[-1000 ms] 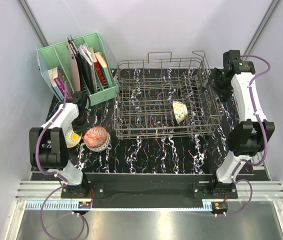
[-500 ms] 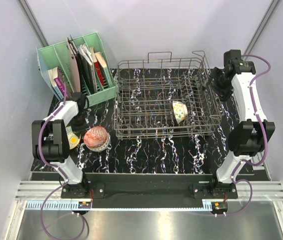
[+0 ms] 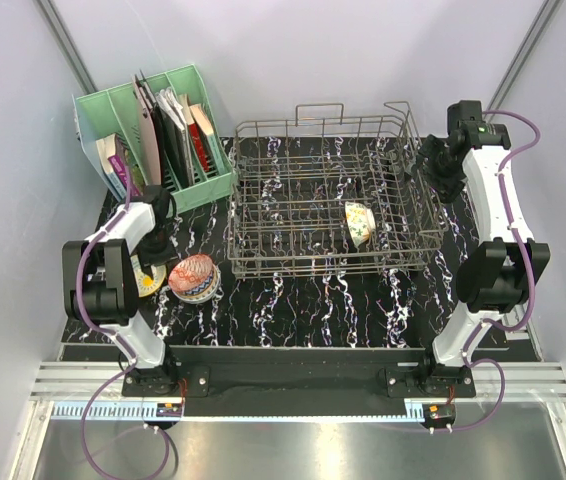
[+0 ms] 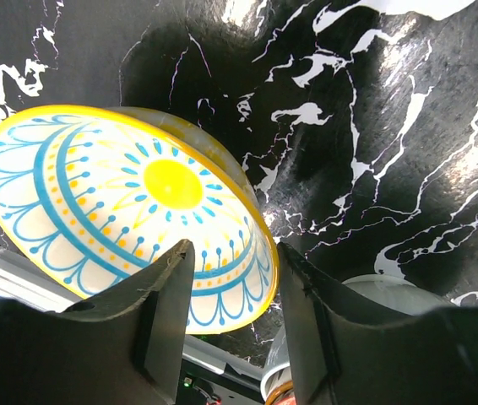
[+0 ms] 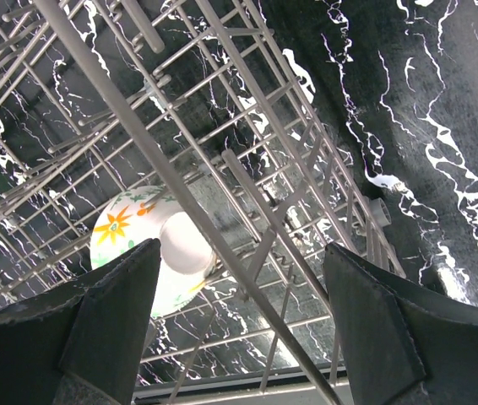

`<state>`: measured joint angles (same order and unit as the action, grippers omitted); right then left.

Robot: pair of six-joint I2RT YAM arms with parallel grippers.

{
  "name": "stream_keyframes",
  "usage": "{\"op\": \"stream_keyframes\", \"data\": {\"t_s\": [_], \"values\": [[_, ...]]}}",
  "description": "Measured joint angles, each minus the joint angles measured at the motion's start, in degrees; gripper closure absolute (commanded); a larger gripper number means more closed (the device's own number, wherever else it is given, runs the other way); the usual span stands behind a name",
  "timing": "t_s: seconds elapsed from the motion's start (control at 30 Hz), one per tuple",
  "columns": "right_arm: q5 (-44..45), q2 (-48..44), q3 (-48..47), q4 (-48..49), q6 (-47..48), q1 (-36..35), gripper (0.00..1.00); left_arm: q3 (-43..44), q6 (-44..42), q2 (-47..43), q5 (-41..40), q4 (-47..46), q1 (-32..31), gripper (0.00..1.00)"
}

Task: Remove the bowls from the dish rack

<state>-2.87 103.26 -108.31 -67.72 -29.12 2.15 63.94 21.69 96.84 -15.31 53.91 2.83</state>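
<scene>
Starting nearest, at the left side of the black marbled table (image 3: 303,300): finding the left gripper (image 4: 235,249) down low, standing with fingers (image 4: 167,304) parted and straddling the rim of the yellow-rimmed, blue-patterned bowl (image 4: 129,202), any touch between pad and rim being too close to tell. Lying out on the tabletop there, that bowl, clear of the rack. Just beside it to the right, seeing the red-pink patterned bowl (image 3: 195,275) resting tilted on top of other stacked bowls. Moving farther back to mid-table, meeting the grey wire dish rack (image 3: 293,180), carrying a floral cream bowl (image 3: 360,222) propped on edge among the tines toward its right end. At the rack's far right corner, spotting the right gripper (image 5: 241,247) hanging with fingers spread wide, gripping nothing, looking through the wires at that floral bowl's underside. Farthest back on the left, noting the green file holder (image 3: 153,130) standing stuffed with books and papers.
</scene>
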Motion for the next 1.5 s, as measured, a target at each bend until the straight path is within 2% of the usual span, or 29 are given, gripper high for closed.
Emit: {"op": "stream_keyframes", "data": {"t_s": [0.17, 0.33, 0.5, 0.63, 0.73, 0.9, 1.0, 1.1, 1.23, 1.33, 1.5], "values": [[-0.31, 0.00, 1.36, 1.05, 0.00, 0.00, 0.15, 0.09, 0.22, -1.14, -0.02, 0.15, 0.00, 0.48], [-0.74, 0.00, 2.27, 1.90, 0.09, 0.04, 0.15, 2.21, 1.09, -7.41, 0.04, 0.63, 0.00, 0.47], [-1.20, 0.00, 2.45, 2.10, 0.22, 0.17, 0.15, 7.78, 2.19, -14.73, 0.66, 0.70, 0.00, 0.48], [-1.40, 0.00, 2.64, 2.43, 0.22, 0.22, 0.16, 14.14, 2.97, -15.87, 3.65, 0.81, -0.81, 0.48], [-1.64, -0.15, 3.13, 2.97, 0.28, 0.26, 0.19, 19.47, 4.98, -14.95, 5.40, 0.63, -4.85, 0.46], [-2.25, -1.31, 3.37, 3.37, 0.63, 0.13, 0.20, 30.67, 8.15, -11.23, 8.98, -1.79, -17.75, 0.46], [0.44, -1.38, -0.24, 0.63, 1.97, -2.67, 0.20, 33.00, 8.61, -8.94, 11.10, -4.46, -23.30, 0.46], [3.30, -0.02, -7.78, -4.28, 3.65, -7.74, 0.19, 32.41, 8.98, -7.39, 12.59, -4.85, -26.05, 0.46], [3.76, 0.26, -11.69, -9.03, 3.76, -13.77, 0.19, 30.88, 9.05, -6.03, 14.62, -5.20, -27.32, 0.46], [4.90, 0.94, -14.27, -11.06, 3.96, -15.21, 0.19, 29.83, 8.74, -5.51, 15.26, -5.60, -27.34, 0.46], [5.86, 1.46, -20.06, -8.04, 4.42, -14.25, 0.19, 28.24, 7.28, -5.09, 15.67, -5.73, -27.34, 0.46]]}}
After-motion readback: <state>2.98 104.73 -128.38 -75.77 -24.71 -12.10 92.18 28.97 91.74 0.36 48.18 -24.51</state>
